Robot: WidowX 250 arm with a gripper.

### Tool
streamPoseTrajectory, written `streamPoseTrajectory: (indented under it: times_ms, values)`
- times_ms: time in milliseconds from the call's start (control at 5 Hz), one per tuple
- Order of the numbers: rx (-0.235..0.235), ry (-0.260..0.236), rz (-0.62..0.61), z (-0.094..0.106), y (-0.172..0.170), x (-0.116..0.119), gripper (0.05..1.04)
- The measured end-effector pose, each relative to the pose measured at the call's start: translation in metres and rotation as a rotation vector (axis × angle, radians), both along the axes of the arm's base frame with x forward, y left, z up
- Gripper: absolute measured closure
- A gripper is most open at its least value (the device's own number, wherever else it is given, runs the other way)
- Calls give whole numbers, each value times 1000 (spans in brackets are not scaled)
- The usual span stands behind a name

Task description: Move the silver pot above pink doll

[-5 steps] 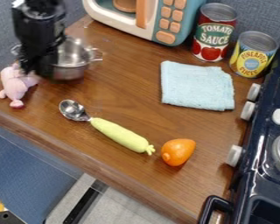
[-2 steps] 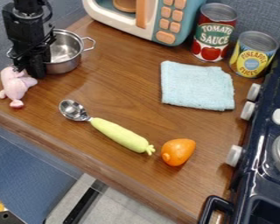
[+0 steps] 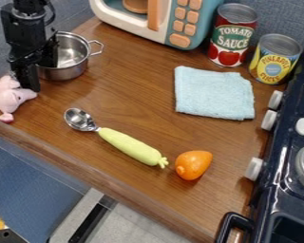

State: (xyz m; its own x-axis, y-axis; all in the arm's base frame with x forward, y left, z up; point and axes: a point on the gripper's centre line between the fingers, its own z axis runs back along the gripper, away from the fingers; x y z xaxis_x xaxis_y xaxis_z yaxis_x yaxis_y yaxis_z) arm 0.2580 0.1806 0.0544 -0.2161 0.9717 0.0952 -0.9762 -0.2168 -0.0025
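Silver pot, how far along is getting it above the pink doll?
Partly done, perhaps: the silver pot is up and right of the pink doll, on the counter. The hand is down beside both; any grip is unclear. Probably remaining: nudging the pot left.

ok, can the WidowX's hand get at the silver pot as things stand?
Probably yes. The hand hangs right by the pot, overlapping its side in the view, with nothing visible blocking it. The pink doll sits close by, so it may get nudged. Can't tell if hand and pot touch.
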Motion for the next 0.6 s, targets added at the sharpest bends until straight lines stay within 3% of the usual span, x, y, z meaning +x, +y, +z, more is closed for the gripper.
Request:
streamPoseTrajectory:
  times_ms: [200,400,600]
  values:
    - [28,-68,12,32,4,0,77]
    - [77,-137,23,69,8,-1,81]
    - [84,-144,26,72,8,-1,83]
